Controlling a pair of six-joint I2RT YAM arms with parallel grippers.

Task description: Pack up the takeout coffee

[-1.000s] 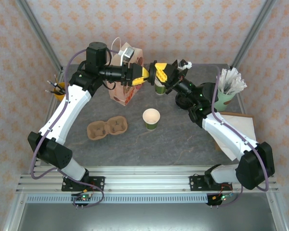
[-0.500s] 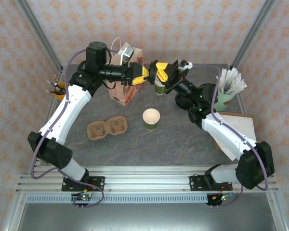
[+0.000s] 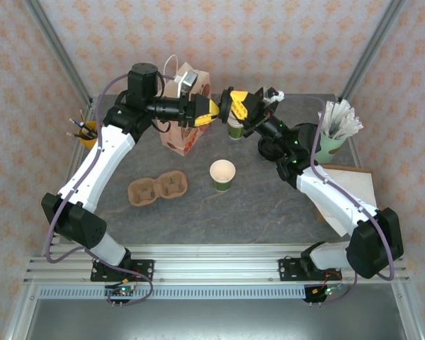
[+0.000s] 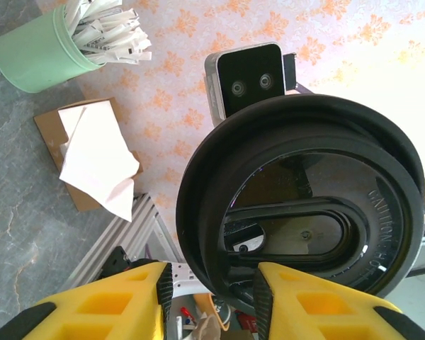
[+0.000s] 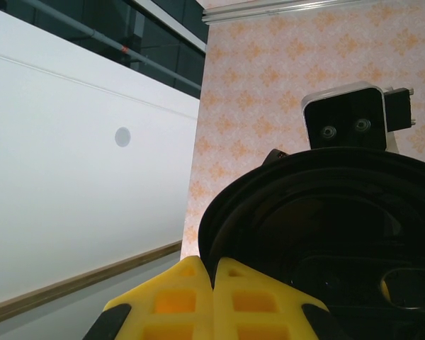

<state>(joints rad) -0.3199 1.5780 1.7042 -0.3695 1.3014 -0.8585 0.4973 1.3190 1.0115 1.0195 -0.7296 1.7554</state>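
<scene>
Dark-green takeout coffee cup (image 3: 222, 176) stands upright and lidless, cream inside, mid-frame on the desk (image 3: 269, 205). Its black lid (image 4: 304, 205) is held up at upper centre of the top view. The right gripper (image 5: 212, 275) is pressed together on the rim, and the left gripper (image 4: 212, 287) is spread around the lower edge, one finger clear.

From the left wrist, the lid (image 4: 304, 212) blocks the fingers of the right gripper (image 3: 229, 105) behind it, and its lower rim is hidden by a yellow finger (image 4: 312, 304) of the left gripper (image 4: 212, 280). From the right wrist, the lid is cut off at the right and bottom edges. Overhead, the right gripper covers the top of a green cup (image 3: 234, 130), one cup or a stack, unclear. The left arm hides part of the paper bag (image 3: 183, 142).
</scene>
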